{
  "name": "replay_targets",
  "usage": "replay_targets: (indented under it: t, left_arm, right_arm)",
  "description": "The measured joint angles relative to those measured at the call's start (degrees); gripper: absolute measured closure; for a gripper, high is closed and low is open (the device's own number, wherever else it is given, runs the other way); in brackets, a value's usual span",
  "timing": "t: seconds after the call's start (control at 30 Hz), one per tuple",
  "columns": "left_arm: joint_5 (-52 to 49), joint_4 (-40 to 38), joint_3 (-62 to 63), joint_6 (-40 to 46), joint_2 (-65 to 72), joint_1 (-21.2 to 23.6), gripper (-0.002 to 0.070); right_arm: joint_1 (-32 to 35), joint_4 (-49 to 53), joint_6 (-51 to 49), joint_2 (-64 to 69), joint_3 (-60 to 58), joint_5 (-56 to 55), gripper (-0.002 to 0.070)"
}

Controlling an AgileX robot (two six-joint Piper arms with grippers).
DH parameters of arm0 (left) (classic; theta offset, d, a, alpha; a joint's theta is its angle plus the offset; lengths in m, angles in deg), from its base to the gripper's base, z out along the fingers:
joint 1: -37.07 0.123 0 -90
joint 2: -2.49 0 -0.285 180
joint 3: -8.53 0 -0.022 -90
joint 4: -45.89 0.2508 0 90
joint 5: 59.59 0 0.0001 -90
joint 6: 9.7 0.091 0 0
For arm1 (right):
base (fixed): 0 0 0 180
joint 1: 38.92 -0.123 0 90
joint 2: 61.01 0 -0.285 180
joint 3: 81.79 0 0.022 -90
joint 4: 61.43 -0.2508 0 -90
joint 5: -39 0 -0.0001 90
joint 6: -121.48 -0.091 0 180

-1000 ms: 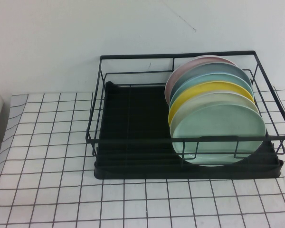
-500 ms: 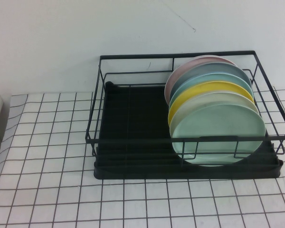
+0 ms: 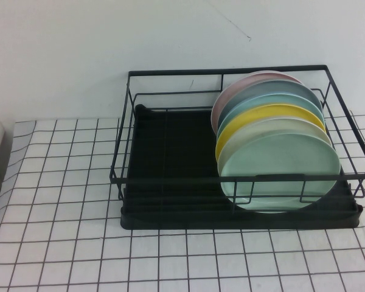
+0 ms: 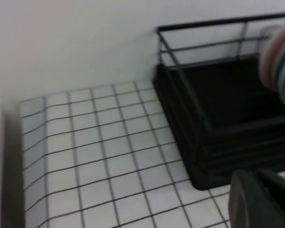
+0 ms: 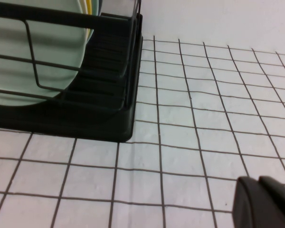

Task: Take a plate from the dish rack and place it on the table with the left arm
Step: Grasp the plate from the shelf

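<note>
in the dish rack [image 3: 170, 152] on the desk [image 3: 61, 243], the plate [image 3: 280, 167] fronts 5 stacked neighbours; left pincer [image 4: 263, 199] and right pincer [image 5: 266, 202] show only edges, grip unreadable; a crooked pull could snag wires.

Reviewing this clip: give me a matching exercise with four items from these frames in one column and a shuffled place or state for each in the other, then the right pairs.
Items
1. mint-green plate
2. pink plate
3. left gripper
4. right gripper

Descriptions
A. rearmost in the row of standing plates
B. over the table, off the dish rack's left corner, nothing held
C. front of the row, behind the rack's front wires
D. over the table, off the rack's right corner, nothing held

Pairs: 1-C, 2-A, 3-B, 4-D
</note>
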Motion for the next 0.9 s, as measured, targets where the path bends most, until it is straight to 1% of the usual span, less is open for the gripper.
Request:
replay_targets:
  t: [0.07, 0.17, 0.3, 0.37, 0.5, 0.57, 0.6, 0.7, 0.8, 0.87, 0.9]
  left_arm:
    - [-2.86, -6.51, 3.62, 8.83, 5.87, 0.0, 0.0678]
    - [-4.17, -15.6, 7.12, 21.98, 14.03, 0.0, 0.0678]
    - [-4.26, -28.38, 9.23, 40.84, 23.29, 0.0, 0.0678]
    - [-4.98, -36.26, 10.02, 51.71, 27.93, 0.0, 0.0678]
    - [-6.45, -49.58, 11.76, 69.83, 36.13, -0.65, 0.0678]
    - [-6.08, -53.19, 13.23, 75.59, 40.09, -2.81, 0.0673]
    - [-5.11, -53.92, 13.93, 77.12, 41.82, -4.12, 0.0665]
    - [-1.14, -54.83, 16.57, 81.2, 47.43, -10.26, 0.062]
    - [5.15, -54.88, 19.22, 83.16, 51.85, -16.96, 0.0523]
    - [8.81, -54.97, 20.97, 84.77, 54.8, -21.18, 0.0417]
    - [9.81, -54.97, 21.68, 85.57, 55.99, -23.03, 0.0375]
  right_arm:
    - [0.0, 0.0, 0.0, 0.0, 0.0, 0.0, 0.068]
    - [0.0, 0.0, 0.0, 0.0, 0.0, 0.0, 0.068]
    - [0.0, 0.0, 0.0, 0.0, 0.0, 0.0, 0.068]
    - [0.0, 0.0, 0.0, 0.0, 0.0, 0.0, 0.068]
    - [0.0, 0.0, 0.0, 0.0, 0.0, 0.0, 0.068]
    - [0.0, 0.0, 0.0, 0.0, 0.0, 0.0, 0.068]
    - [0.0, 0.0, 0.0, 0.0, 0.0, 0.0, 0.068]
    - [0.0, 0.0, 0.0, 0.0, 0.0, 0.0, 0.068]
    - [0.0, 0.0, 0.0, 0.0, 0.0, 0.0, 0.068]
    - [0.0, 0.0, 0.0, 0.0, 0.0, 0.0, 0.068]
    - [0.0, 0.0, 0.0, 0.0, 0.0, 0.0, 0.068]
